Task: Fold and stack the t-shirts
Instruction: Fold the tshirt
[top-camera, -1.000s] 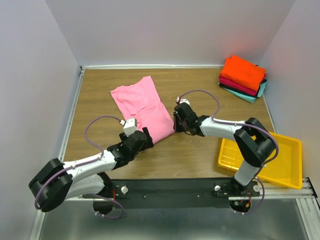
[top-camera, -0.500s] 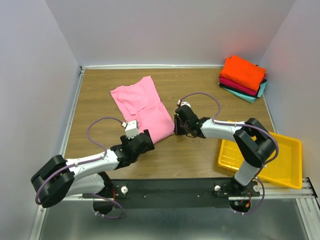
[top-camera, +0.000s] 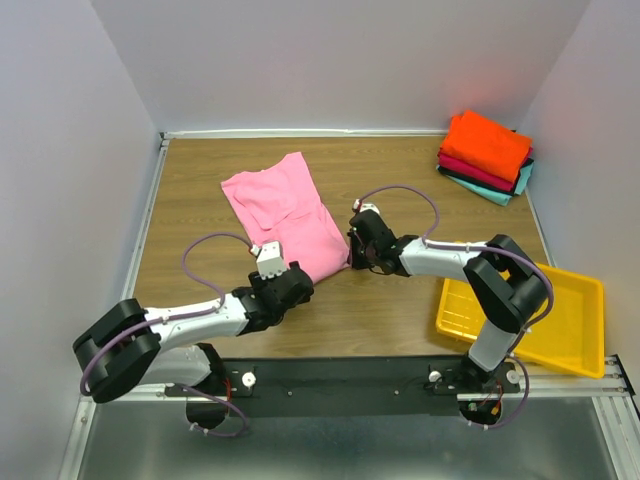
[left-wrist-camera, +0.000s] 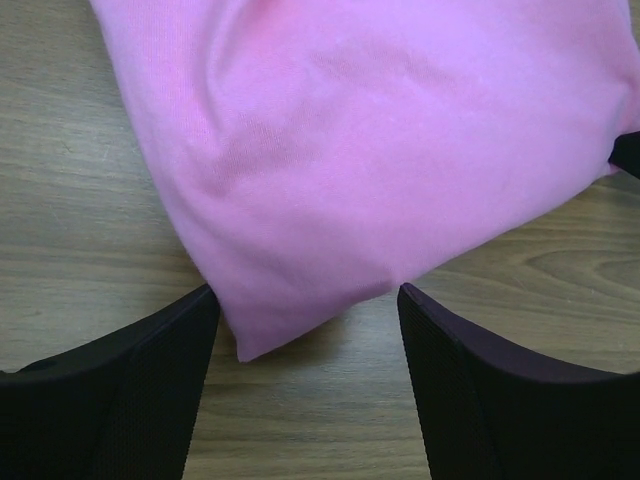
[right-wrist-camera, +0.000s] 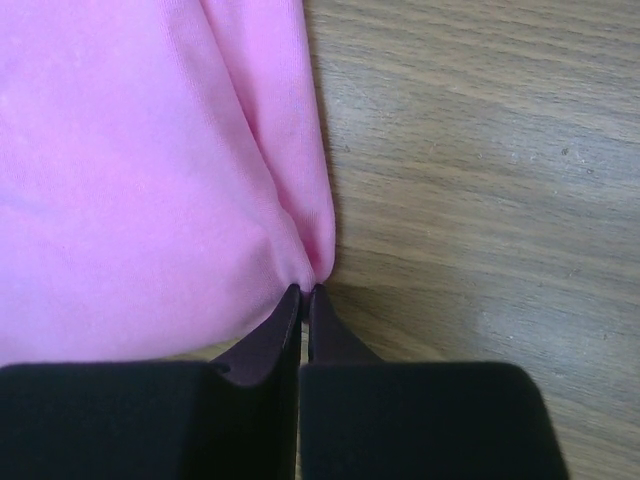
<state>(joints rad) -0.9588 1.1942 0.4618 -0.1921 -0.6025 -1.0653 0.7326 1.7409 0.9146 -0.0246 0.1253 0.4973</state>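
**Pink shirt on the table: right pinches its edge, left straddles its corner**

Top view. Pink t-shirt (top-camera: 285, 208) lies partly folded on the wooden table (top-camera: 200, 170), left of centre, long axis running from far-left to near-right. Stack of folded t-shirts (top-camera: 487, 152) sits in the far right corner, orange on top, crimson, dark and teal below. Yellow tray (top-camera: 592, 335) is at the near right edge. Left gripper (top-camera: 298, 284) is low at the shirt's near corner; right gripper (top-camera: 351, 256) is at its right-hand edge.

Left wrist. Left gripper (left-wrist-camera: 305, 298) is spread wide, one finger (left-wrist-camera: 110, 400) on each side of the shirt's pointed corner (left-wrist-camera: 380, 150). Nothing is held; the cloth lies flat on the wood between them.

Right wrist. Right gripper (right-wrist-camera: 308, 292) has its fingers (right-wrist-camera: 262, 345) pressed together, tips at the shirt's folded edge (right-wrist-camera: 130, 180). The cloth puckers into the tips, pinched there.
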